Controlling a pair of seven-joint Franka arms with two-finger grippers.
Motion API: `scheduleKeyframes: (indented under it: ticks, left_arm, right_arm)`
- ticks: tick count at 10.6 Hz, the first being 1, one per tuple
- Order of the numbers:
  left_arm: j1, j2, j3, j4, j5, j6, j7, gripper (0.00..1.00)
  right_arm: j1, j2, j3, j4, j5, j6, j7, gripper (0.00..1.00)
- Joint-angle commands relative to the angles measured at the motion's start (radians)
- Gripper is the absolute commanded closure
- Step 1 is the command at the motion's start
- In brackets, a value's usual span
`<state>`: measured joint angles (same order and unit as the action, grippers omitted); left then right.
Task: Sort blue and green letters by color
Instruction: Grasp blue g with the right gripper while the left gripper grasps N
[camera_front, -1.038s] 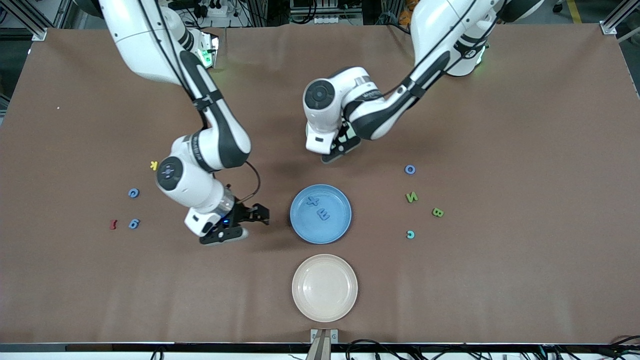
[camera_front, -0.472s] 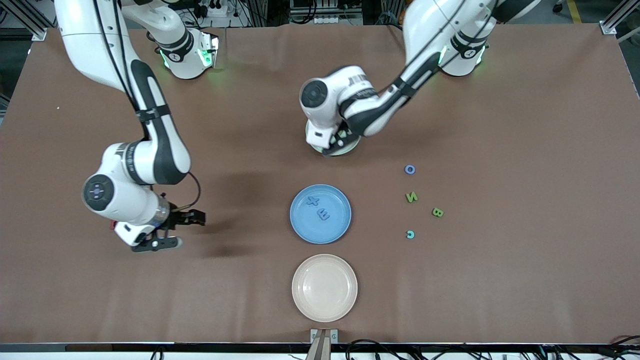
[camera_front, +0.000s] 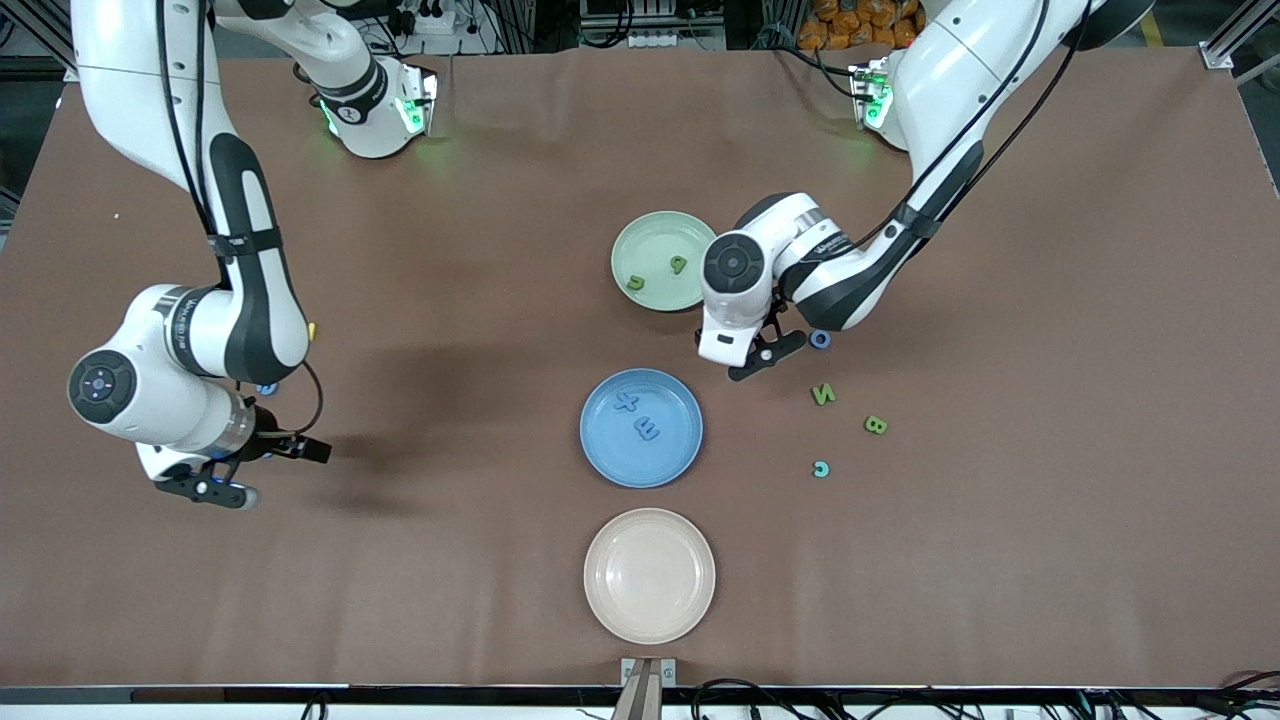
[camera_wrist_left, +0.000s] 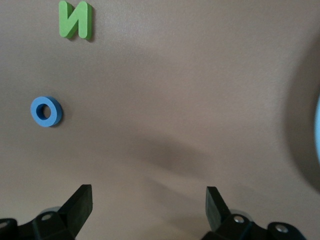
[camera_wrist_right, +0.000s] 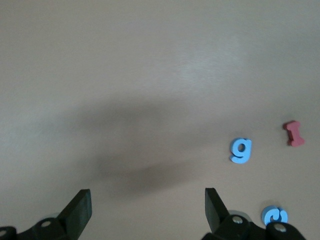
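Observation:
On the green plate (camera_front: 655, 232) lie two green letters (camera_front: 678, 264), and on the blue plate (camera_front: 600, 455) a blue X (camera_front: 626, 402) and a blue E (camera_front: 648, 431). My left gripper (camera_front: 765, 355) hangs open and empty beside a blue O (camera_front: 820, 339) (camera_wrist_left: 46, 111), not touching it. A green N (camera_front: 823, 394) (camera_wrist_left: 75, 19) and a green B (camera_front: 876, 425) lie close by. My right gripper (camera_front: 258, 470) is open and empty at the right arm's end of the table, near a blue g (camera_wrist_right: 241, 150) and a second blue letter (camera_wrist_right: 274, 215).
A cream plate (camera_front: 649, 575) sits nearest the front camera. A teal C (camera_front: 821, 468) lies near the green B. A red I (camera_wrist_right: 294, 133) lies beside the blue g. A yellow letter (camera_front: 312, 328) peeks out from under the right arm.
My left gripper opened over the green plate and moved off it to beside the blue O. My right arm swung away from the blue plate toward its own end of the table.

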<state>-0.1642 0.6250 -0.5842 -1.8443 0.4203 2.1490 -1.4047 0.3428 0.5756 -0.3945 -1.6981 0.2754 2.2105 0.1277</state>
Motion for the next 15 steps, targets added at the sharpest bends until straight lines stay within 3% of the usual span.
scheduleKeyframes:
  ticks: [1,4,7,13,15]
  left_arm:
    - [0.077,-0.145,-0.011,-0.239,0.034,0.175,0.050,0.00]
    - [0.231,-0.128,-0.009,-0.280,0.141,0.283,0.175,0.00]
    - [0.331,-0.084,-0.009,-0.268,0.258,0.382,0.184,0.00]
    - [0.327,-0.010,0.016,-0.202,0.262,0.390,0.181,0.00]
    - [0.318,0.004,0.027,-0.193,0.262,0.388,0.181,0.00]
  right_arm:
    - [-0.046,-0.020,0.006,-0.081,-0.019,0.096,0.144,0.00]
    - [-0.112,0.036,0.013,-0.086,-0.013,0.123,0.144,0.00]
    - [-0.148,0.072,0.049,-0.083,-0.007,0.172,0.145,0.00]
    - [-0.179,0.119,0.069,-0.080,-0.002,0.224,0.142,0.02]
    - [-0.191,0.128,0.078,-0.080,-0.002,0.239,0.135,0.14]
